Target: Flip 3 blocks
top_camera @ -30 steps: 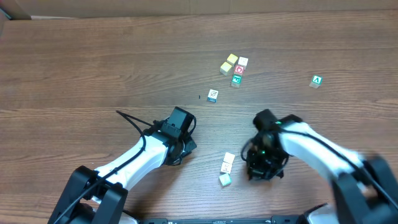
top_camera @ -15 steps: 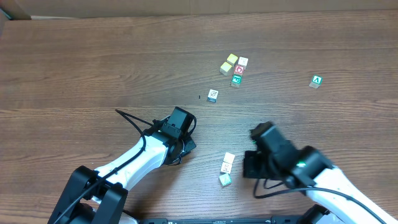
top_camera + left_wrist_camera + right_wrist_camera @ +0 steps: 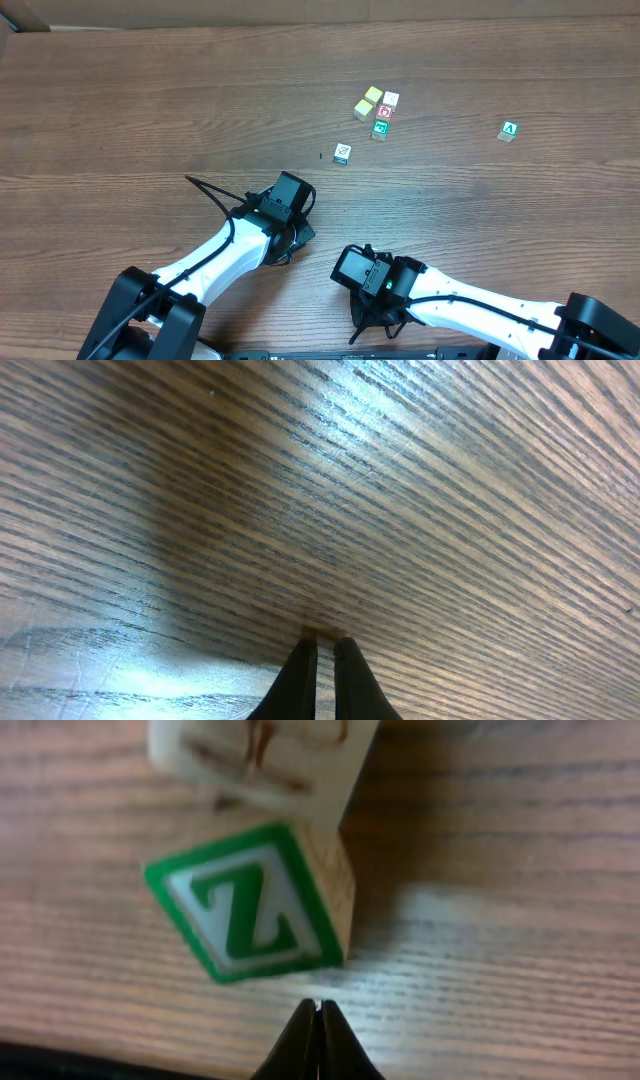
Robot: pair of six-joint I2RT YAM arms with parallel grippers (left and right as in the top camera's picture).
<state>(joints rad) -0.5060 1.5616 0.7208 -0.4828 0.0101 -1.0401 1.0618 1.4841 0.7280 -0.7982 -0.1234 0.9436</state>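
In the right wrist view a block with a green-framed "Z" [image 3: 250,905] lies on the table, a corner turned toward me. It touches a tan block with red print [image 3: 262,755] behind it. My right gripper [image 3: 317,1008] is shut and empty, its tip just in front of the Z block and apart from it. In the overhead view the right arm [image 3: 365,272] hides both blocks. A slash-marked block [image 3: 342,153] sits mid-table, with white [image 3: 390,99], red-print [image 3: 386,111] and green-print [image 3: 380,127] blocks further back. My left gripper [image 3: 322,643] is shut over bare wood.
Two yellow-topped cubes [image 3: 368,101] adjoin the back cluster. A lone green "A" cube [image 3: 509,129] sits far right. The left arm [image 3: 285,205] rests left of centre with a black cable [image 3: 210,192] trailing from it.
My right arm has swung left and toward the near edge, now covering the three near blocks in the overhead view. The left arm has not moved.
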